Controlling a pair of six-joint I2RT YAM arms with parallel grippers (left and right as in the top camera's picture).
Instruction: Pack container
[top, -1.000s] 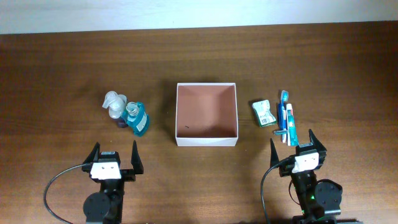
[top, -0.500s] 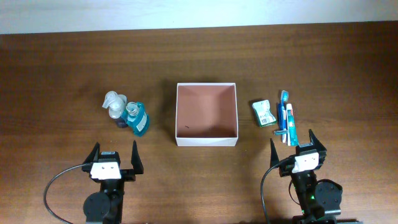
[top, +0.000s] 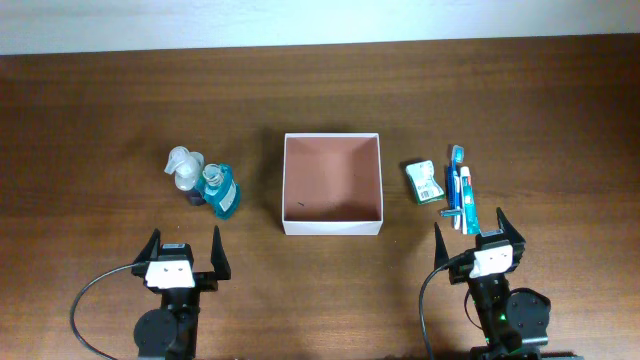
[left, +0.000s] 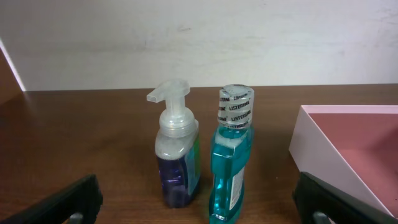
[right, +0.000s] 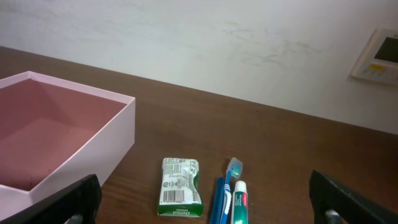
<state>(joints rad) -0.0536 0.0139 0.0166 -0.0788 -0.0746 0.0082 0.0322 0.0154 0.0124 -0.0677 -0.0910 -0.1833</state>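
Observation:
The container (top: 333, 225), a square white-walled box with a reddish-brown inside, sits empty at the table's centre, its near wall also visible (left: 323, 162) (right: 112, 143). Left of it stand a clear foam pump bottle (top: 184, 170) (left: 177, 155) and a teal mouthwash bottle (top: 220, 190) (left: 231, 158). To the container's right lie a green soap packet (top: 424, 181) (right: 180, 186), a toothbrush (top: 455, 180) (right: 227, 186) and a toothpaste tube (top: 466, 195) (right: 239, 202). My left gripper (top: 185, 248) (left: 199, 208) is open near the front edge, in front of the bottles. My right gripper (top: 469, 228) (right: 205, 208) is open just short of the toiletries.
A dark brown wooden table (top: 100, 110) spreads around everything, with a white wall (left: 186, 37) behind its far edge. A small wall panel (right: 380, 55) shows at the right of the right wrist view.

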